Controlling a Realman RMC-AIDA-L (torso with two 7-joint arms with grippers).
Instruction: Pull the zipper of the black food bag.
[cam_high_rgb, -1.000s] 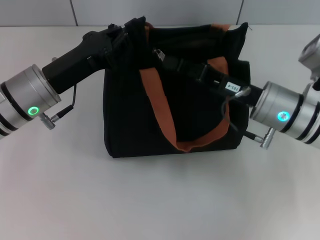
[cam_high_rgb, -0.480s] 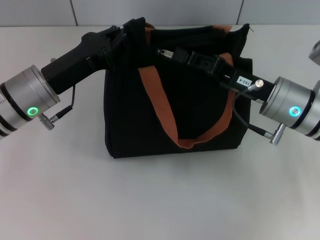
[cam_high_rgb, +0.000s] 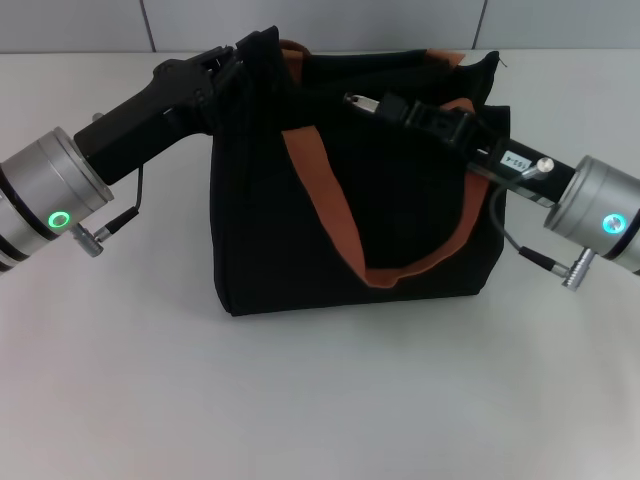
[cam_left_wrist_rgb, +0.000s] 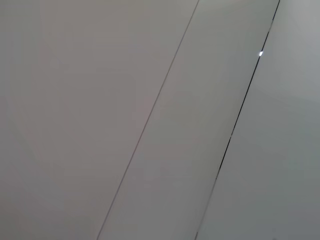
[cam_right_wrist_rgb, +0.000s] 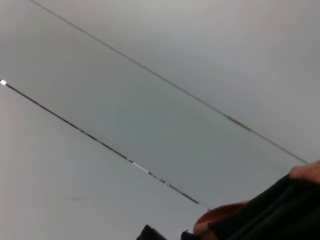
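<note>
White table (cam_high_rgb: 320, 400) under everything; black food bag (cam_high_rgb: 270, 240) upright at centre of head view, orange strap (cam_high_rgb: 325, 215) looping down front; left gripper (cam_high_rgb: 240, 60) at bag's 11 o'clock corner, closed on fabric (fingers mostly hidden); right gripper (cam_high_rgb: 362, 101) at 1 o'clock along top edge, clamped on zipper (cam_high_rgb: 357, 100).
</note>
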